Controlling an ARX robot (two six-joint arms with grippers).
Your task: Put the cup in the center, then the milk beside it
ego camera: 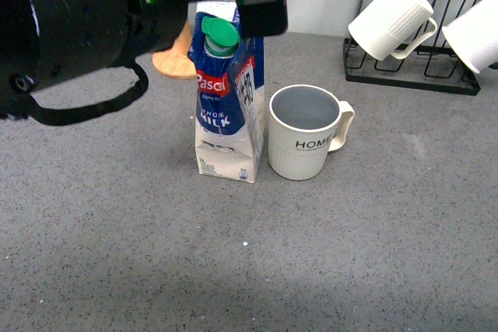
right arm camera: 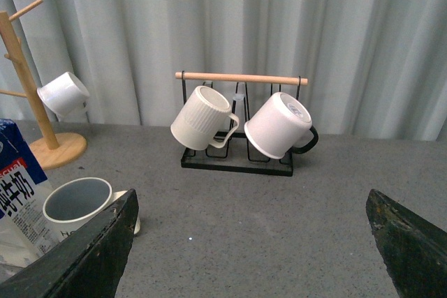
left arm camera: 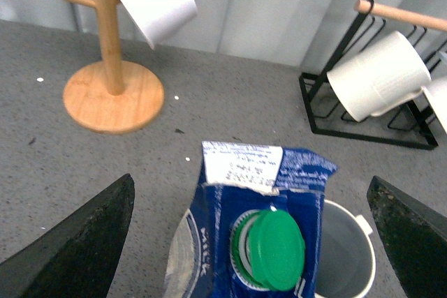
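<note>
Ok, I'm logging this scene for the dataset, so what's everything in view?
milk carton: 1, blue-white, green cap, table centre, beside the cup.
cup: 1, cream, ribbed, "HOME", upright next to carton.
wire rack: 1, black, wooden bar, back of table.
rack mugs: 2, white, hung tilted.
mug tree: 1, wooden, behind carton.
small cup: 1, white, on the tree.
table: grey.
left gripper: black, open, above carton.
right gripper: black, open, holding nothing.

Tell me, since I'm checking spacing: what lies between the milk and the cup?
Nothing. In the front view the milk and the cup stand side by side, with only a thin strip of bare grey table between them.
</note>
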